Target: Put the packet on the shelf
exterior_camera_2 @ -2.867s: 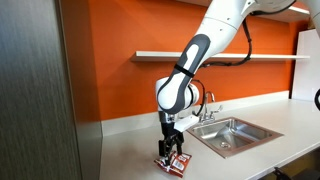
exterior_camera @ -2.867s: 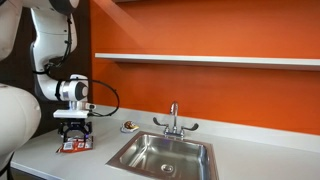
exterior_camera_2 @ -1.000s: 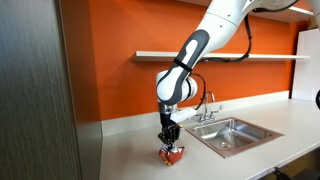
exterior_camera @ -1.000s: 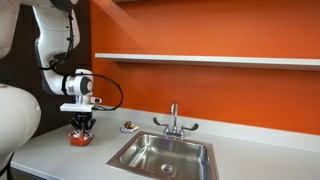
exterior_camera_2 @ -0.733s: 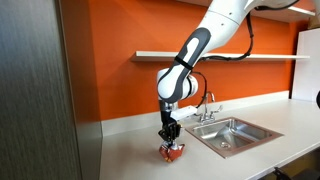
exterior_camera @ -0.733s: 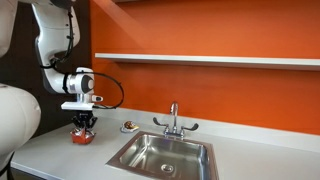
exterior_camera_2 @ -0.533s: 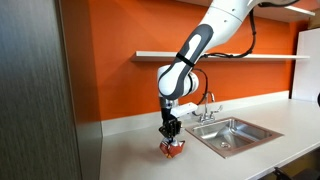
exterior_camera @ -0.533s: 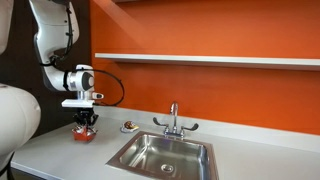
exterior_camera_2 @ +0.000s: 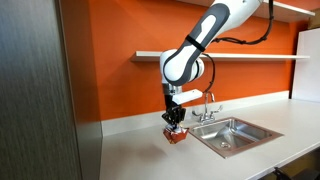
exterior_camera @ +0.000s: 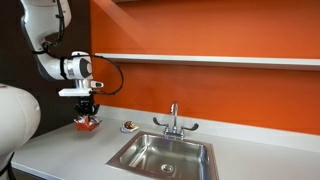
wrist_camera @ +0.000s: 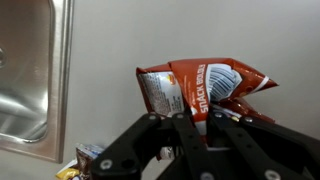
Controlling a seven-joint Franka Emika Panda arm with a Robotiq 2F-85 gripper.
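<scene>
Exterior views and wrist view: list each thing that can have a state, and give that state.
Gripper: shut on the packet.
Packet: held in the air above the countertop, crinkled.
Shelf: on the wall, packet not yet on it.
Small roundish object: resting on the countertop near the faucet.

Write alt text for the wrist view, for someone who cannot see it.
The gripper is shut on a crinkly red packet with white markings, holding it over a grey countertop. The edge of a steel sink shows at the left of the picture.
</scene>
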